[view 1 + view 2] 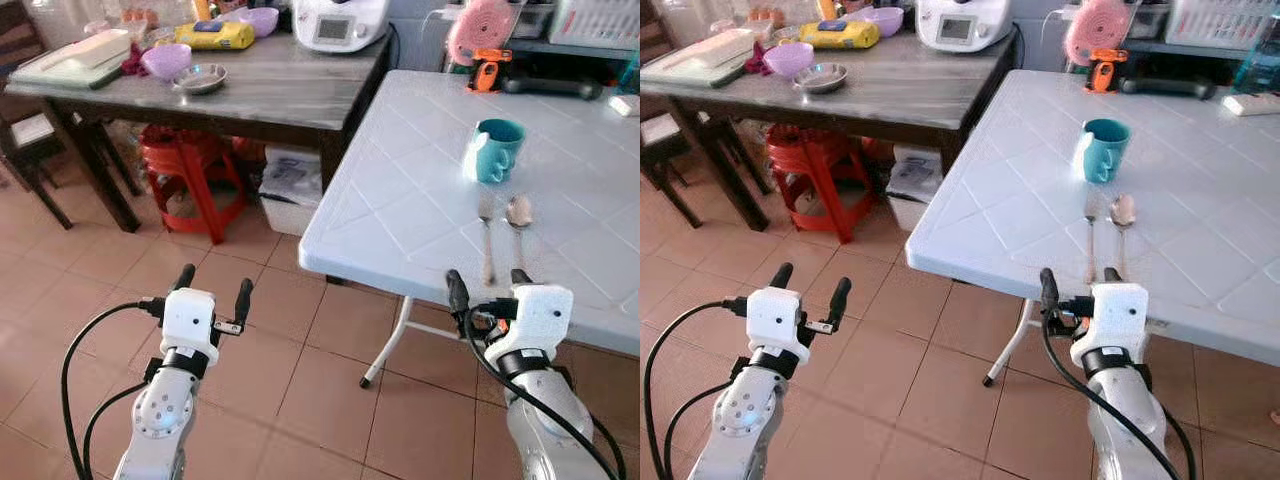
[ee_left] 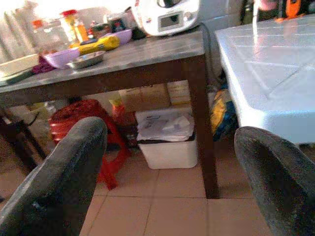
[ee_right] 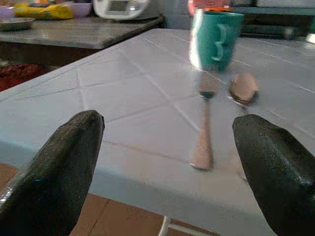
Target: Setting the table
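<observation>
— On the white tabletop (image 1: 400, 200), what do you see?

— A teal mug (image 1: 495, 149) standing upright, and just nearer than it a fork (image 1: 487, 237) and a spoon (image 1: 518, 228) lying side by side, handles toward me.

— Where is your right hand (image 1: 484, 283)?

— At the tabletop's near edge, just short of the handles, fingers spread apart, gripping nothing.

— And the left hand (image 1: 213, 287)?

— Over the tiled floor (image 1: 250, 340), left of the tabletop, fingers apart too, empty. Farther left stands a dark wooden table (image 1: 280, 90) with bowls (image 1: 167, 60), and a red stool (image 1: 185, 175) under it.
</observation>
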You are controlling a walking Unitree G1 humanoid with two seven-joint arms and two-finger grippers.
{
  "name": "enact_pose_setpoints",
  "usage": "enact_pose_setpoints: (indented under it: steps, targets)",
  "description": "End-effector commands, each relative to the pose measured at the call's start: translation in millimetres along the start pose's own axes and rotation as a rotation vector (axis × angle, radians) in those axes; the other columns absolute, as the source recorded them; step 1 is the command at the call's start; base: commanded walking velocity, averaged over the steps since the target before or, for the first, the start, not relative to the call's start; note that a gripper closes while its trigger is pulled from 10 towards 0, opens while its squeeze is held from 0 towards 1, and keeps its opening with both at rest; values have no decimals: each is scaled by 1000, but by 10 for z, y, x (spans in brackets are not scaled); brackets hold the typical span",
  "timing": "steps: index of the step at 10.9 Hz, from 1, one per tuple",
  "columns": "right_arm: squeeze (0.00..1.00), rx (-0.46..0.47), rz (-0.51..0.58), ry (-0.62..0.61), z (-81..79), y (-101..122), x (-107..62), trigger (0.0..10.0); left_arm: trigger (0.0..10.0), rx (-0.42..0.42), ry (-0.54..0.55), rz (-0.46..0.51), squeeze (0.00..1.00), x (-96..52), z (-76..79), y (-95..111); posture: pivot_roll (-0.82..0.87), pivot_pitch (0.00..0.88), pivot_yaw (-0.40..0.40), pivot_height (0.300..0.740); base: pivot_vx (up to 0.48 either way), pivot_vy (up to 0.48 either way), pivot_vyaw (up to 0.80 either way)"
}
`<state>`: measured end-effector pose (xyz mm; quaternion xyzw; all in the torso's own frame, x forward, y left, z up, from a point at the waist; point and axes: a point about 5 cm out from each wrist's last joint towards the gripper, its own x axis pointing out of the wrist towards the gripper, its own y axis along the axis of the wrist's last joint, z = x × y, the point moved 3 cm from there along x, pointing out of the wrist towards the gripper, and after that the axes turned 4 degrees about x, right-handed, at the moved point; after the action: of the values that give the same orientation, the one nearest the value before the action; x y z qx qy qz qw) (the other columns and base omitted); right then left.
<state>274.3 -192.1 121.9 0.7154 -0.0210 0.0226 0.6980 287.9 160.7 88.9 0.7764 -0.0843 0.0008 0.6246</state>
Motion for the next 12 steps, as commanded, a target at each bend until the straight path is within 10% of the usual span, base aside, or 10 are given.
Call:
enact_pose_setpoints:
  steps: [1, 12]
  targets:
    - [0, 2, 13, -14, 0, 40, -8, 10000, 10000, -1, -6, 9, 0, 61, 19, 55, -87, 76, 78, 740, 0, 0, -800]
    - [0, -17, 23, -12, -31, 85, 44, 10000, 10000, -74, -79, 13, 0, 137, 191, 108, -105, 84, 79, 740, 0, -173, -261]
